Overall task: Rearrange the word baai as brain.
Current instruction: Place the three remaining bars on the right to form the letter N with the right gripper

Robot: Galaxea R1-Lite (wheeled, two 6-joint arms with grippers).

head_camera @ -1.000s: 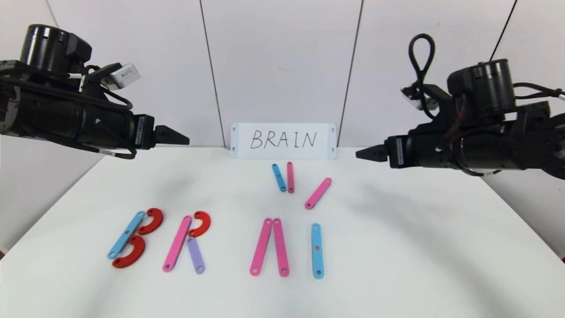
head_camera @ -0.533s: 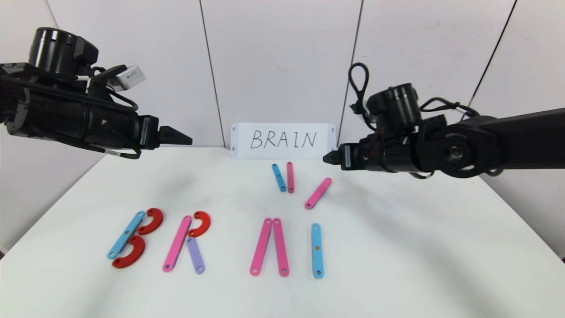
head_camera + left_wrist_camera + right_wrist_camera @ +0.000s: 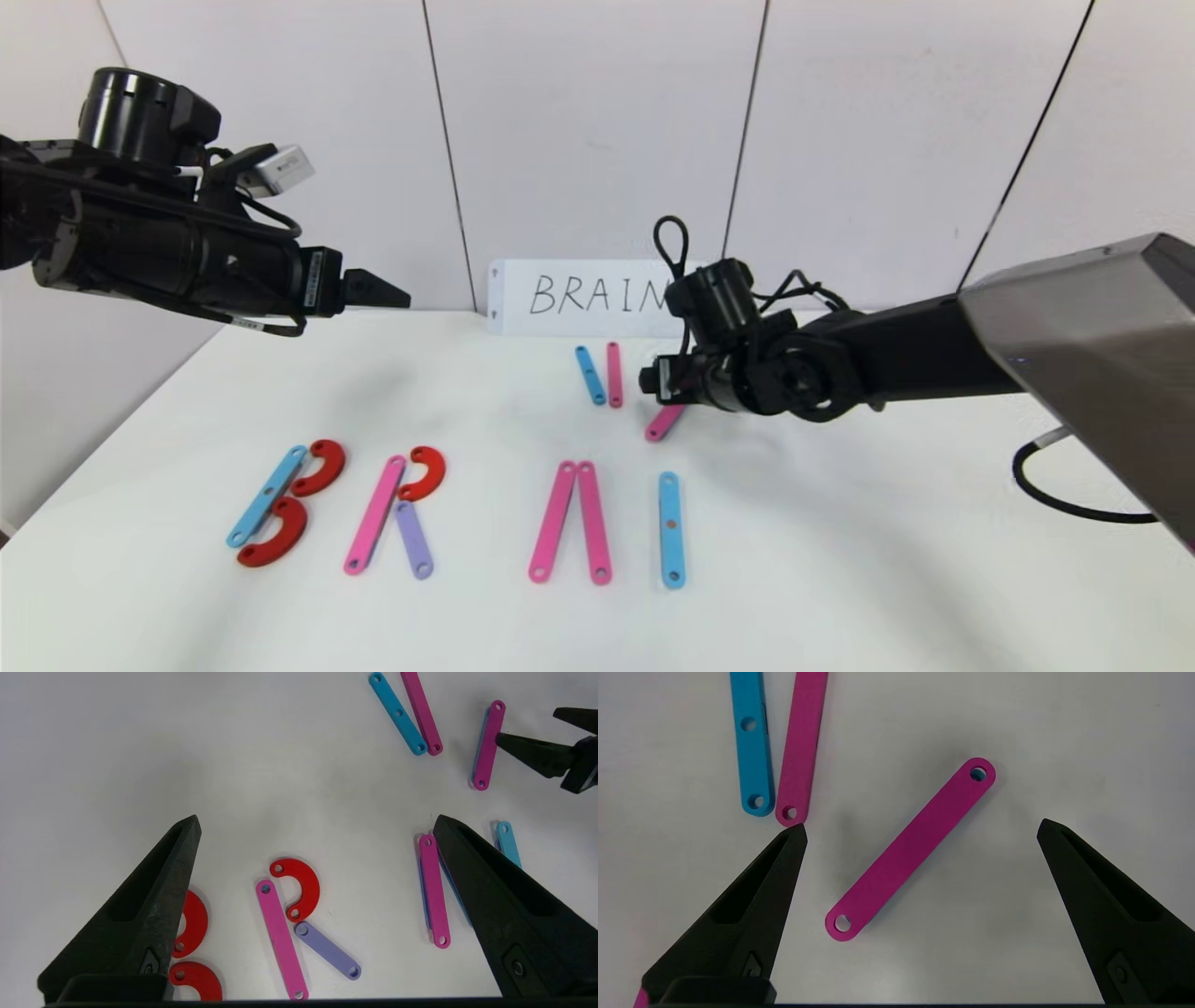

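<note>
On the white table, holed plastic pieces form a row: a B (image 3: 280,504) of a blue strip and two red curves, an R (image 3: 392,513) of a pink strip, red curve and purple strip, two leaning pink strips (image 3: 569,523), and one blue strip (image 3: 670,529). Behind them lie a spare blue strip (image 3: 589,374), a pink strip (image 3: 613,373) and a slanted pink strip (image 3: 662,425). My right gripper (image 3: 649,381) hovers open over the slanted pink strip (image 3: 910,849), its jaws (image 3: 920,826) on either side, not touching. My left gripper (image 3: 397,299) is open and empty (image 3: 316,819), high above the R (image 3: 299,914).
A white card (image 3: 597,297) with handwritten BRAIN stands against the back wall, partly hidden by the right wrist. A black cable (image 3: 1055,485) hangs from the right arm over the table's right side. The right arm reaches across the right half of the table.
My right arm has swung in from the right and come down over the slanted pink strip. My left arm has shifted only slightly. No piece has moved.
</note>
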